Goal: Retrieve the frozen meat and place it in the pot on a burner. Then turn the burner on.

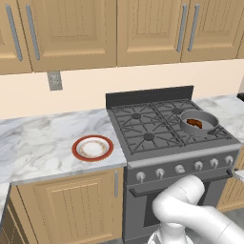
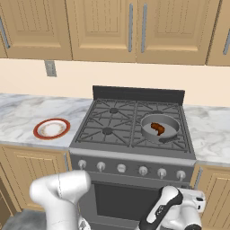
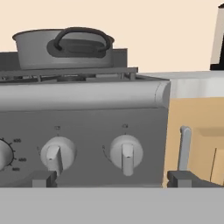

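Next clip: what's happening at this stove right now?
The meat already lies in the pot, which sits on the stove's front right burner. The white arm is down low in front of the stove, its open gripper empty and facing the two rightmost knobs. It isn't touching a knob yet, so turning the burner on looks like the remaining step. A red-rimmed plate sits on the counter to the left.

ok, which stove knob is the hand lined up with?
The rightmost knob on the stove front: it sits between the open hand's fingertips, below the pot. Its neighbour is off toward the left fingertip.
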